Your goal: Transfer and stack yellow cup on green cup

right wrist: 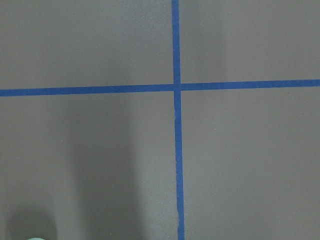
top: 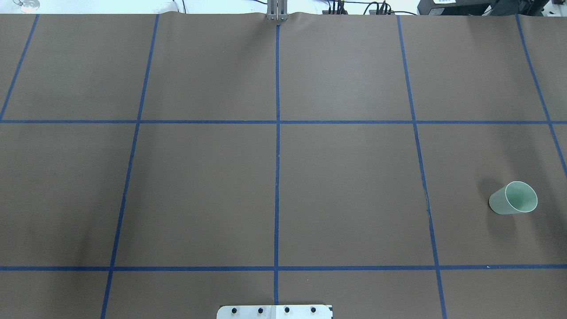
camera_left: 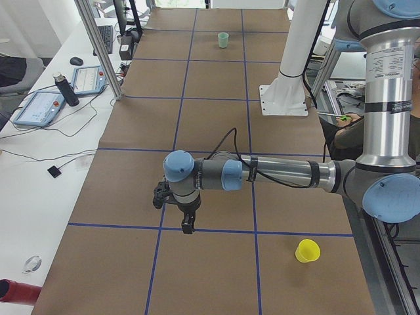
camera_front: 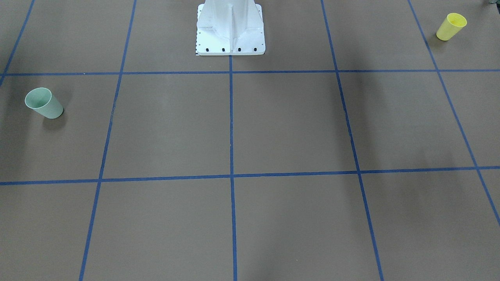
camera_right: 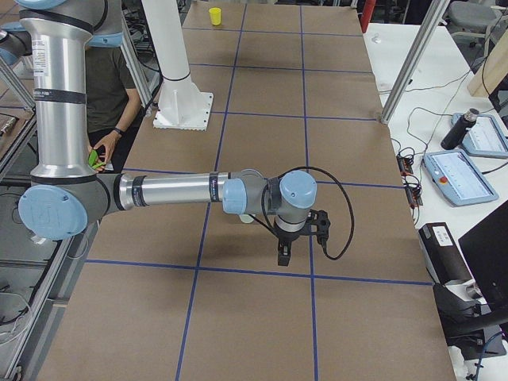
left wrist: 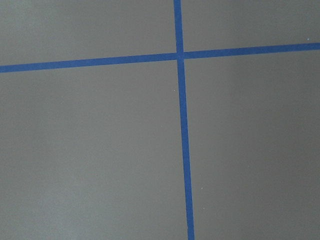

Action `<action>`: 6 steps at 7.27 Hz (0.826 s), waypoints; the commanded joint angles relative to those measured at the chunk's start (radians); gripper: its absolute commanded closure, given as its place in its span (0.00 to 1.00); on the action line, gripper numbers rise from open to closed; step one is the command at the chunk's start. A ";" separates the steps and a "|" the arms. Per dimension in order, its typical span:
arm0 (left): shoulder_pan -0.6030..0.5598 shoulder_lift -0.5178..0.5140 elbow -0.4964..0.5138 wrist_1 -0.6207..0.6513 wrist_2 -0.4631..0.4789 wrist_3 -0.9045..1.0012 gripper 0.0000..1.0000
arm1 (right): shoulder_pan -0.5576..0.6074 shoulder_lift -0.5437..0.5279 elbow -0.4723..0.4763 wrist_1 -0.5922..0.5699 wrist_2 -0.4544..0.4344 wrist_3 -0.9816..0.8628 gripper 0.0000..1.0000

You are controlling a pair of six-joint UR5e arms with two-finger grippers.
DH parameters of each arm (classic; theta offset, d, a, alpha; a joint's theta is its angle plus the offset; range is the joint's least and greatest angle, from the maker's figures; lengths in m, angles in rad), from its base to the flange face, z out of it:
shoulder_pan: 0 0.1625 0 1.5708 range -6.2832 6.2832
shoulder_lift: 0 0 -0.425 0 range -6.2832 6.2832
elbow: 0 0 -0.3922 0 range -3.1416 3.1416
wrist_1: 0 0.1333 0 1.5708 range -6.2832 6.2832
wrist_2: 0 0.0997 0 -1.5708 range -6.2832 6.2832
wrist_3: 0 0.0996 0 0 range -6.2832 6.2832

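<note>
The yellow cup (camera_front: 451, 26) stands upright, rim up, on the brown table, on my left side close to my base line; it also shows in the exterior left view (camera_left: 307, 251). The green cup (top: 514, 198) stands upright on my right side (camera_front: 43, 103). My left gripper (camera_left: 187, 225) hangs over the table, well away from the yellow cup. My right gripper (camera_right: 283, 255) hangs near the green cup (camera_right: 246, 219), which the arm partly hides. Both grippers show only in the side views, so I cannot tell whether they are open or shut. Nothing visible is held.
Blue tape lines (top: 277, 146) divide the brown table cover into squares. The white robot pedestal (camera_front: 230, 31) stands at mid table edge. A side bench holds tablets (camera_left: 39, 106) and a bottle (camera_left: 63, 88). A person (camera_right: 107, 87) sits behind the robot.
</note>
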 commanded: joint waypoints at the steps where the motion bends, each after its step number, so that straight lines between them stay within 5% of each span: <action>1: 0.012 -0.026 0.028 -0.003 0.042 0.002 0.00 | 0.000 -0.001 0.000 0.000 0.002 0.000 0.00; 6: 0.012 -0.011 0.039 -0.044 0.027 -0.006 0.00 | -0.003 0.002 0.013 0.003 0.012 -0.002 0.00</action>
